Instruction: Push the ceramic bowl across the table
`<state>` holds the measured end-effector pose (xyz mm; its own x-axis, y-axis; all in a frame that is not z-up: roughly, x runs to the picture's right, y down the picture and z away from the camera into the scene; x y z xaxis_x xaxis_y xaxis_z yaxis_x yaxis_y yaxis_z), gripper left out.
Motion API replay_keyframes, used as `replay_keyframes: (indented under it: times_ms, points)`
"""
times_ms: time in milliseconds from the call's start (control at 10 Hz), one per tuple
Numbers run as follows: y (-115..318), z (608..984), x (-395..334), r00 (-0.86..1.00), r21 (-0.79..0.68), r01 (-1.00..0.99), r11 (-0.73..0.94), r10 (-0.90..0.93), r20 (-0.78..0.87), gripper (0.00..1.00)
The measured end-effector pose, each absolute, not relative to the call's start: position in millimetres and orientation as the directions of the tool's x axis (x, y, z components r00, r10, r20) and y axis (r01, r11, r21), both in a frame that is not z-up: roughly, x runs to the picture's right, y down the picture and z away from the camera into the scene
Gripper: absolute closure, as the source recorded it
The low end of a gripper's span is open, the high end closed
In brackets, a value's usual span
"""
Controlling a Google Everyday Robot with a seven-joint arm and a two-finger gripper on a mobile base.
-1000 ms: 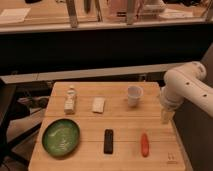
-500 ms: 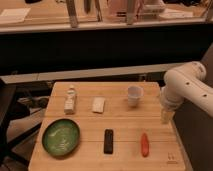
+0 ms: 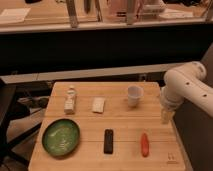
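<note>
My claw (image 3: 166, 116) hangs over the right edge of the tabletop (image 3: 125, 126); I cannot tell whether it is open or closed. 1 green bowl (image 3: 61, 136) sits at the near left corner, well apart from it. Also here: 1 white cup (image 3: 134, 95), 1 small bottle (image 3: 70, 100), 1 pale packet (image 3: 98, 104), 1 black bar (image 3: 108, 141), 1 red stick (image 3: 144, 144).

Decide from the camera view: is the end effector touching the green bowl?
No, the end effector hangs at the right edge of the table, while the bowl sits at the front left, well apart from it.
</note>
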<state>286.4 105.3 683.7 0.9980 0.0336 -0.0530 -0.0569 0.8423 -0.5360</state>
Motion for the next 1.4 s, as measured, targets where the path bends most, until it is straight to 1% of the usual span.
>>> replay_keyframes:
  times_ms: [200, 1400]
  points:
    - [105, 683, 279, 0.999, -0.536, -0.036, 0.844, 0.01, -0.051, 0.2]
    - [112, 692, 113, 0.972, -0.524, 0.214, 0.825, -0.234, 0.03, 0.2]
